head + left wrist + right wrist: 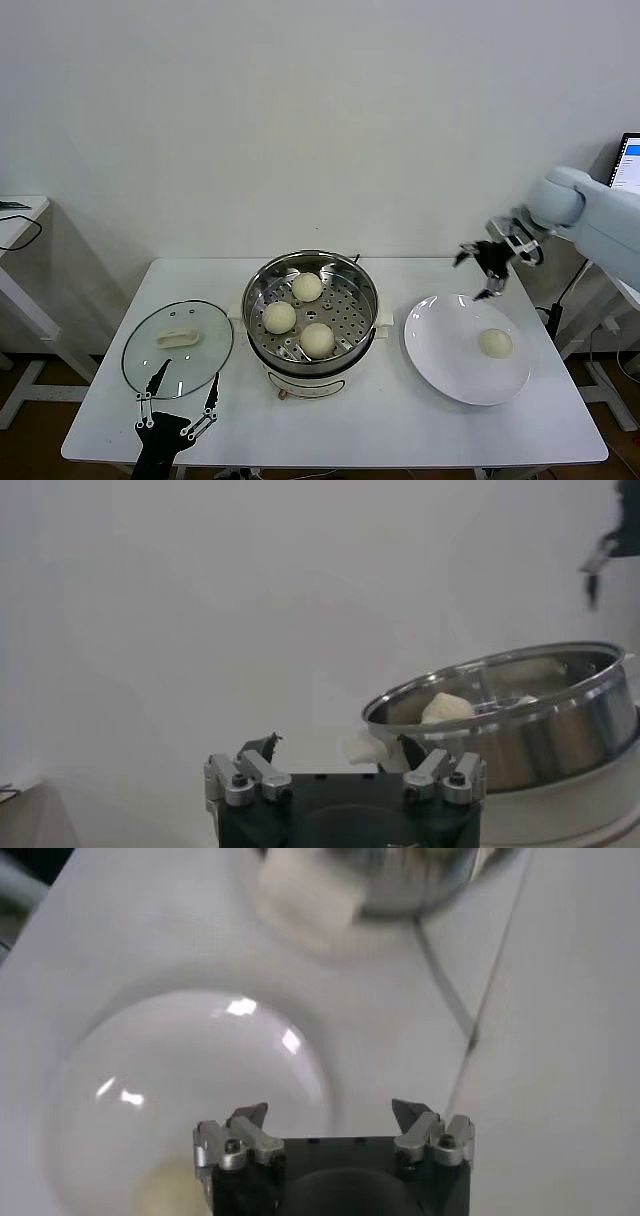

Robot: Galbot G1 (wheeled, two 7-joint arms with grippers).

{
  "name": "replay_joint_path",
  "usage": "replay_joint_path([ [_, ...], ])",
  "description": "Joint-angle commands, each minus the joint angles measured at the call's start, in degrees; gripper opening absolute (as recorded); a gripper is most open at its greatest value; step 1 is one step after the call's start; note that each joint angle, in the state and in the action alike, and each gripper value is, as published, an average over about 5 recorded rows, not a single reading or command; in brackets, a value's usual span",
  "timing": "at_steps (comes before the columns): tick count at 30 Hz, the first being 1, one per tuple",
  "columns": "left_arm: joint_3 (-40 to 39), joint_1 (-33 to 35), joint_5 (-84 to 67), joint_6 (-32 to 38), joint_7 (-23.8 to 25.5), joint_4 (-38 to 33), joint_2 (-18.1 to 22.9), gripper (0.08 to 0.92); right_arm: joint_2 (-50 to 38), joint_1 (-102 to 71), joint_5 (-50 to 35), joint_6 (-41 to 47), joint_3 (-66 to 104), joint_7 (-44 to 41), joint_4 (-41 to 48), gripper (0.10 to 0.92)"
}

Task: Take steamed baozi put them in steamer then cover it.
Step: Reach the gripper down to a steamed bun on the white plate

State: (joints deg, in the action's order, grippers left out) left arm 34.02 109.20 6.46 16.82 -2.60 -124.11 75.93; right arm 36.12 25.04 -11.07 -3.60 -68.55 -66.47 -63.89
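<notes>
White table [380,425] carries all items. Steamer [312,340] at centre holds three baozi [317,339]. Plate [445,365] on the right bears the fourth bun [495,343]. Cover [178,349] lies left (handle up). Right gripper [487,268] hovers above the plate's far edge, jaws apart, empty; left gripper [180,405] sits near the cover, jaws likewise spread.

White table [400,420] carries three things directly: glass cover [178,349] flat near left edge, handle up; steamer [311,313] at centre, closer to the back edge; white plate [450,370] toward right edge. Cover and plate each sit just beside the steamer.
</notes>
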Motion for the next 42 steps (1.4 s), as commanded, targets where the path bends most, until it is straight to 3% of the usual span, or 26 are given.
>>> replay_joint_path([
  [1, -0.16, -0.16, 0.12, -0.07, 0.00, 0.36, 0.10, 0.823, -4.23, -12.33, 2.47, 6.31, 4.03, -0.29, 6.66, 0.823],
  [32, 0.00, -0.30, 0.63, -0.26, 0.05, 0.87, 0.22, 0.823, 2.69, -19.40, 4.92, 6.81, 8.94, 5.04, 12.01, 0.823],
  [42, -0.10, -0.71, 0.58, -0.35, 0.09, 0.84, 0.11, 0.823, 2.81, -17.71, 5.30, 6.90, 8.11, 4.62, 10.98, 0.716],
])
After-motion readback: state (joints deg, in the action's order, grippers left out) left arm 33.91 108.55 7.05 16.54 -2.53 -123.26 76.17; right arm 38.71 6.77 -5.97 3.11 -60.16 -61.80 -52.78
